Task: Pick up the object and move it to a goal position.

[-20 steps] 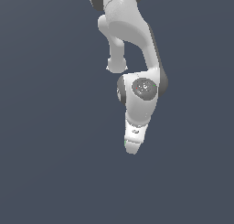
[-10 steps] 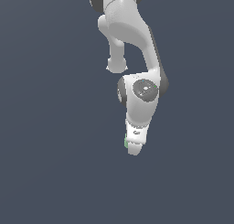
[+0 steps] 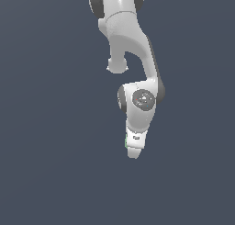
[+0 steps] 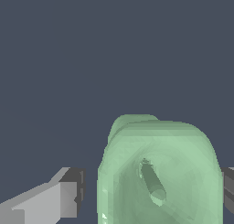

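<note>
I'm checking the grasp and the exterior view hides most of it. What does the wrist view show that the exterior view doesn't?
Only the wrist view shows the object's recessed top and a gap between it and one finger; the other finger sits at the frame edge, contact unclear. Only the exterior view shows the whole arm reaching down. Both show the pale-green object at the gripper, a mere sliver in the exterior view.

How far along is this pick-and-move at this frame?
Reach looks done: the claw straddles the pale-green object, one finger standing apart from its side. Grasp is in hand, not closed. Lifting and carrying remain; no goal marker shows in either view.
</note>
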Tool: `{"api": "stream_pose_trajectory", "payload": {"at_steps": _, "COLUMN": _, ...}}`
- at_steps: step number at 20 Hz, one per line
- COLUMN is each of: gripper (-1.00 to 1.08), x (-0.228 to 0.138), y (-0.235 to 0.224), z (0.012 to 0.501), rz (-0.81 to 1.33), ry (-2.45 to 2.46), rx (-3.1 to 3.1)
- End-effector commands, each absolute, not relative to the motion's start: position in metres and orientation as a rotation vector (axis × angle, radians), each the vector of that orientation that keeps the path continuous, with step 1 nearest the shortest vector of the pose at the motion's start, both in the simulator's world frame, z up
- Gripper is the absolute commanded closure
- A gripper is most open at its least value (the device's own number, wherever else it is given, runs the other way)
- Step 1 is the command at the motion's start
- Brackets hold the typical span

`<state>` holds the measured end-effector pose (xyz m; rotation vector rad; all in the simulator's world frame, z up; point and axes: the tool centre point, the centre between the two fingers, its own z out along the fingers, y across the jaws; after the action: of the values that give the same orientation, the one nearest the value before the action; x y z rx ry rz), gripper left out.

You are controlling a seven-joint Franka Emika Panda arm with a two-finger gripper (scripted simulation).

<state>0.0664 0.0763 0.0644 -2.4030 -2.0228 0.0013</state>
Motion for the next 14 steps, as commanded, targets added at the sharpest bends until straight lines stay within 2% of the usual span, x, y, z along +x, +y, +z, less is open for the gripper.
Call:
{"api": "stream_pose_trajectory", "payload": {"at_steps": 1, "gripper": -0.92, "x": 0.0665, "y": 0.0763, "z": 0.0552, "rz": 0.0, "ry": -2.024, "rx": -2.402}}
{"api": "stream_pose_trajectory", "payload": {"at_steps": 6, "gripper": -0.92, "x": 0.0679, "y": 0.0764, "z": 0.0527, "rz": 0.0, "ry": -2.024, "rx": -2.402}}
{"api": "stream_pose_trajectory", "payload": {"at_steps": 7, "gripper": 1.08, "x": 0.0679, "y": 0.0764, "z": 0.0527, "rz": 0.0, "ry": -2.024, "rx": -2.402}}
{"api": "stream_pose_trajectory", "payload": {"at_steps": 14, "gripper": 1.08, "x": 0.0679, "y": 0.0764, "z": 0.0527, "rz": 0.0, "ry": -2.024, "rx": -2.402}}
